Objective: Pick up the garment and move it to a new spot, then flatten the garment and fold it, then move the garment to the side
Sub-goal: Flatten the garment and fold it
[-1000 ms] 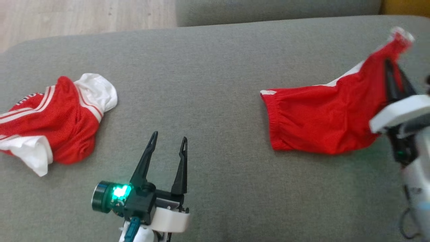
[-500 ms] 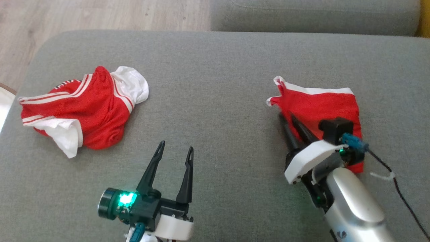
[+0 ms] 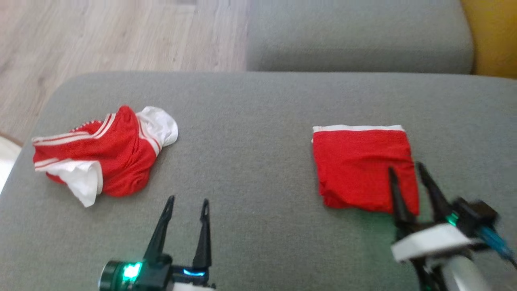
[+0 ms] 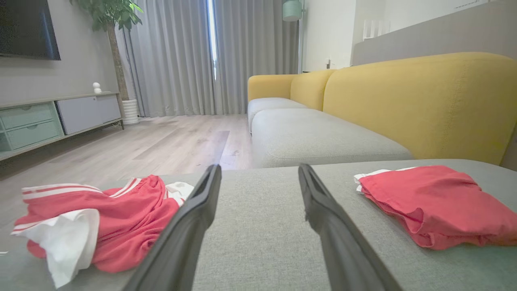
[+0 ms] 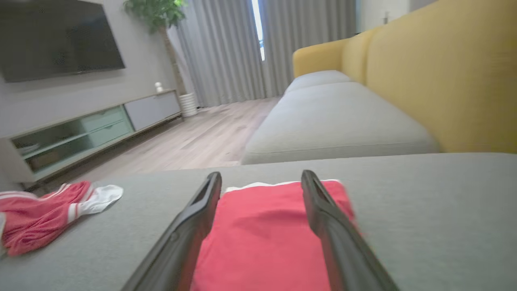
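From the head, the folded shorts (image 3: 361, 165) lie on the couch (image 3: 250, 121) right by the tips of the right pincer (image 3: 405, 167), which is open and empty; from the left wrist, the left pincer (image 4: 260, 167) is open and empty too, shorts off to its right; from the right wrist, the shorts show between the open fingers.

Garments x2: folded garment (image 3: 359, 161), crumpled garment (image 3: 117, 161); pincers x2: L pincer (image 3: 188, 199), R pincer (image 3: 405, 167).

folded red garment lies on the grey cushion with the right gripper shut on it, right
No: the right gripper is open, fingers apart over the folded red garment, which does lie on the grey cushion. The right wrist view shows it.
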Controlling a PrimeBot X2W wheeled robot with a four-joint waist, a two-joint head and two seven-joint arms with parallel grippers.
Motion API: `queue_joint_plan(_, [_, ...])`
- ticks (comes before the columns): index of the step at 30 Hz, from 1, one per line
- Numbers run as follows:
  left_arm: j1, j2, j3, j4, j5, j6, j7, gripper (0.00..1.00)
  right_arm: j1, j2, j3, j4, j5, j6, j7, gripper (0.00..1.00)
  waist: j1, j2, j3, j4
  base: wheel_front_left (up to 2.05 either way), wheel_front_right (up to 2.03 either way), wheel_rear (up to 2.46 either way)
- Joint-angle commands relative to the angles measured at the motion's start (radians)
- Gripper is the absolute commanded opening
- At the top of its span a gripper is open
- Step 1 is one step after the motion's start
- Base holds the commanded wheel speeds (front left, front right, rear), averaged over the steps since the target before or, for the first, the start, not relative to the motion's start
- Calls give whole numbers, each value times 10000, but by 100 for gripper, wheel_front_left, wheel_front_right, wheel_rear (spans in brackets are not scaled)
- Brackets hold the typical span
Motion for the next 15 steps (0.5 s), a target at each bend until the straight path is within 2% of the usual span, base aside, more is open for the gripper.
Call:
queue_joint_plan(1, [-128, 33, 448, -423, -50, 90, -64, 100, 34, -58, -146, -558, 76, 65, -118, 100, 2, 0, -245, -200, 0, 0, 0])
queue_joint_plan(7, [780, 101, 1040, -556, -229, 134, -65, 100, 1562, -159, -745, -1811, -315, 65, -126, 100, 2, 0, -662, -444, 0, 0, 0])
queue_joint_plan(15, [1406, 106, 1395, -423, -217, -50, -65, 100, 2307, 20, -932, -2139, -1032, 65, -128, 100, 2, 0, -994, -526, 0, 0, 0])
